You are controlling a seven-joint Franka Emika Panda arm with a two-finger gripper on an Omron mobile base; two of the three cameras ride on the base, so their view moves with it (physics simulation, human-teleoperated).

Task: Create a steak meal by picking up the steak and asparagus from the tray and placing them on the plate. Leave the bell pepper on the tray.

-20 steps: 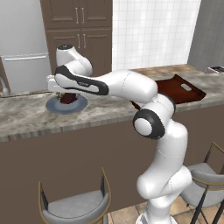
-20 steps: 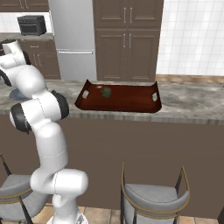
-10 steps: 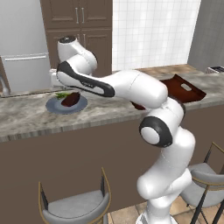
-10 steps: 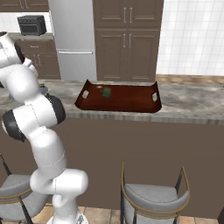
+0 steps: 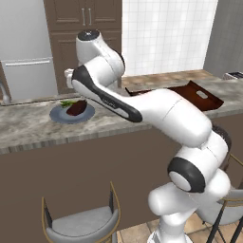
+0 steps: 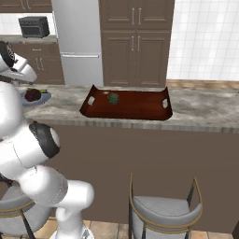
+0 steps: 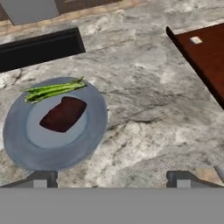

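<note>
A blue-grey plate [image 7: 54, 127] on the grey marbled counter [image 7: 144, 109] carries both the steak [image 7: 63, 113] and the asparagus [image 7: 54, 89]. The dark red slab lies near the plate's middle, and the bundle of thin green stalks lies across the rim just beside it, apart from the meat or barely touching it. Seen through the hand camera, the hand [image 7: 111, 179] hangs above the counter with its two dark fingertips [image 7: 41, 178] spread wide and nothing between them; the plate sits under the left one and bare stone under the other.

From the left base camera, the white arm reaches out over the counter, and the plate [image 5: 71, 114] with the steak [image 5: 76, 107] and the green stalks [image 5: 69, 102] lies just below its far end; the hand itself cannot be made out there.

The dark reddish-brown tray [image 6: 128, 103] rests on the counter [image 6: 200, 109] well apart from the plate [image 6: 35, 98], its raised sides and cut-out handles facing the right base camera. The bell pepper [image 6: 113, 98], a small dark green lump, sits inside the tray toward its left end. A corner of the tray [image 7: 203, 57] also shows at the right edge of the hand camera's picture.
</note>
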